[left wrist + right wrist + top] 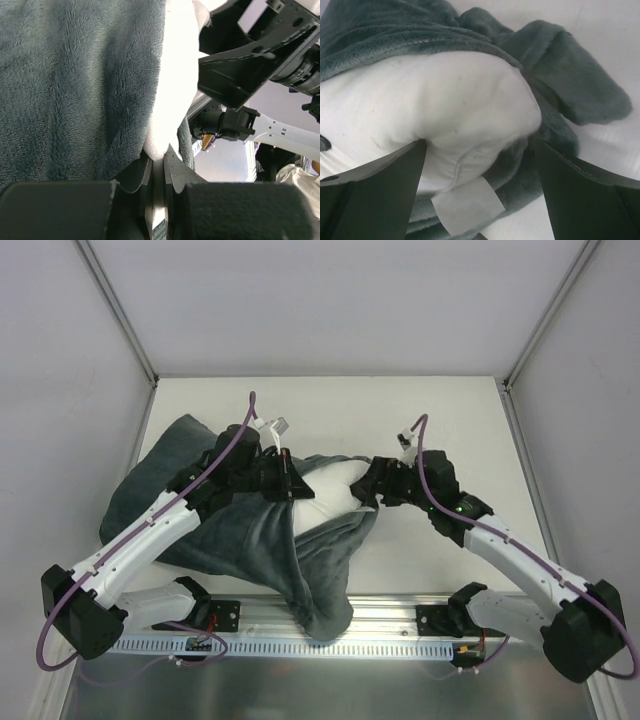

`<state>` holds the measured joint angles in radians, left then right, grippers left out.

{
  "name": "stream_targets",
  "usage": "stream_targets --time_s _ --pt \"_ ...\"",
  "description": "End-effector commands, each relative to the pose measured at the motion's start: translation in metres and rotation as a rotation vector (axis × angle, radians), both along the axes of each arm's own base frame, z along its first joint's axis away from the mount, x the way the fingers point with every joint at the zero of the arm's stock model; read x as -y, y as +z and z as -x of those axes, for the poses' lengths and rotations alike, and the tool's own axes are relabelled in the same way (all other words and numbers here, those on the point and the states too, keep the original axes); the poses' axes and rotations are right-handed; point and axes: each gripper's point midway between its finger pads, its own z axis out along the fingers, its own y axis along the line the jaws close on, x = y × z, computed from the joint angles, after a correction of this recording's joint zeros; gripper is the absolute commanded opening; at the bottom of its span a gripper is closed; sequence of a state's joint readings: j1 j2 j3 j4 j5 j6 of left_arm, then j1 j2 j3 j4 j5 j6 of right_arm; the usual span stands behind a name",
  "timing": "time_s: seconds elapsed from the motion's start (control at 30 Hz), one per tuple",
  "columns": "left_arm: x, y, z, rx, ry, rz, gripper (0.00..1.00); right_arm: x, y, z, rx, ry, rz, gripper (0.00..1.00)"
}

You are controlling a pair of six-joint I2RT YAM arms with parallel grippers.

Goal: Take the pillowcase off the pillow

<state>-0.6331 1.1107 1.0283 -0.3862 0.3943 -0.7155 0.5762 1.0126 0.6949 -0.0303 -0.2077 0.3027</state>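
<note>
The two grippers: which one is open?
The right gripper, its jaws spread wide astride a corner of the white pillow; the left gripper is pinched shut on the pillow's white fabric.

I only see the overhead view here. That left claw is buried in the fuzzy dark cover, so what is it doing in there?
Observer: Its wrist camera shows the left claw shut where the grey pillowcase edge meets the white pillow; it pinches the pillow.
Operator: And the right one?
Observer: The right claw is open, a finger on either side of the pillow's bare end.
Operator: Anything else hidden from me?
Observer: A small white tag sits at that end's seam.
</note>
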Motion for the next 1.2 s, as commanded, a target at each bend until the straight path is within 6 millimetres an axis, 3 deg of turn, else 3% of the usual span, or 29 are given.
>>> stream_targets --time_s 0.0,0.03,0.13,0.17,0.27,0.3,0.43,0.47,0.53,0.57,0.6,0.7,0.8,0.9,0.93,1.17 --pt "0.011 0.040 0.001 0.094 -0.047 0.134 0.00 -0.046 0.036 0.002 0.042 0.137 -0.105 0.94" --pt "0.011 0.038 0.002 0.091 -0.049 0.133 0.00 -0.055 0.045 0.002 0.062 0.162 -0.146 0.91" --pt "0.011 0.036 0.003 0.082 -0.052 0.131 0.00 -0.069 0.059 0.007 0.098 0.211 -0.225 0.59" --pt "0.011 0.034 0.003 0.080 -0.052 0.129 0.00 -0.067 0.065 0.008 0.121 0.209 -0.237 0.36" --pt "0.012 0.032 0.002 0.077 -0.053 0.123 0.00 -0.055 0.078 0.001 0.173 0.141 -0.219 0.01" --pt "0.012 0.031 0.002 0.075 -0.057 0.122 0.00 -0.045 0.087 -0.004 0.208 0.081 -0.205 0.01" --pt "0.015 0.035 0.004 0.080 -0.080 0.129 0.00 -0.012 0.087 -0.007 0.246 -0.039 -0.115 0.01" --pt "0.016 0.039 0.006 0.094 -0.100 0.136 0.09 -0.007 0.084 -0.006 0.251 -0.046 -0.096 0.01" --pt "0.023 0.062 0.015 0.168 -0.161 0.160 0.38 -0.004 0.073 -0.001 0.231 -0.034 -0.072 0.01" --pt "0.024 0.073 0.021 0.205 -0.183 0.173 0.64 -0.006 0.069 0.001 0.221 -0.022 -0.069 0.01" --pt "0.026 0.094 0.024 0.264 -0.202 0.193 0.71 -0.008 0.064 0.004 0.206 -0.003 -0.072 0.01" --pt "0.023 0.124 0.029 0.361 -0.212 0.197 0.78 -0.012 0.047 0.010 0.171 0.017 -0.072 0.01" --pt "0.011 0.132 0.007 0.429 -0.110 0.126 0.79 -0.017 0.048 0.017 0.190 0.042 -0.093 0.01" --pt "0.007 0.118 -0.024 0.430 -0.020 0.005 0.83 -0.022 0.050 0.026 0.208 0.080 -0.096 0.01" --pt "0.009 0.100 -0.041 0.396 0.016 -0.064 0.84 -0.024 0.052 0.029 0.215 0.095 -0.096 0.01" --pt "0.034 0.058 -0.067 0.292 -0.035 -0.182 0.88 -0.022 0.057 0.042 0.241 0.123 -0.088 0.01"
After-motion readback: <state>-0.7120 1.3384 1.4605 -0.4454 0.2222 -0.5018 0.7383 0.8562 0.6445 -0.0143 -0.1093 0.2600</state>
